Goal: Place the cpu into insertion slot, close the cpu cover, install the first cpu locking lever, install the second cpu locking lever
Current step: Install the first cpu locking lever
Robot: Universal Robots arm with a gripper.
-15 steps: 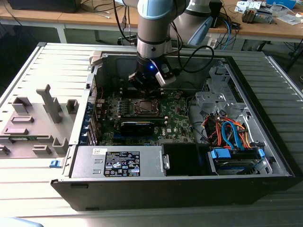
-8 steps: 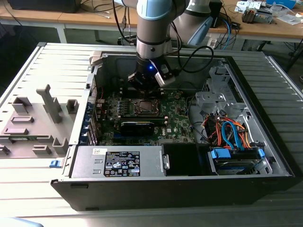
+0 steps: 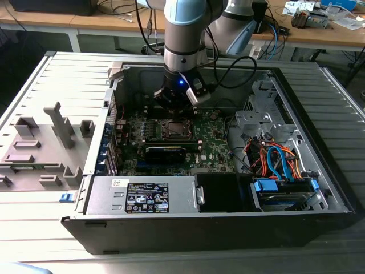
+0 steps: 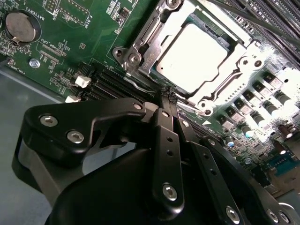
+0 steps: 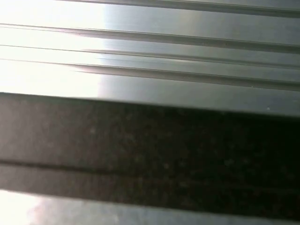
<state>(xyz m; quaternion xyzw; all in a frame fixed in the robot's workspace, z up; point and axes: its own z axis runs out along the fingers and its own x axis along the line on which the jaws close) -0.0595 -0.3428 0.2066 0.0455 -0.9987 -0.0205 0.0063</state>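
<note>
The cpu (image 4: 196, 55) lies flat in the insertion slot (image 4: 140, 47), with the cpu cover (image 4: 251, 51) seemingly down around it, though glare makes that uncertain. It is light, rigid and fragile; any hold belongs on its edges. The gripper (image 4: 168, 95), fingers pinched together on nothing, hovers at the socket's 12 o'clock rim, above the green board (image 4: 75, 33).

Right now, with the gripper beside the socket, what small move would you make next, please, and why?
Probably ease the gripper sideways against the lever wire at the socket's edge. The cpu already sits in the insertion slot, the cpu cover frames it flat, and the closed fingertips rest right at that edge.
</note>
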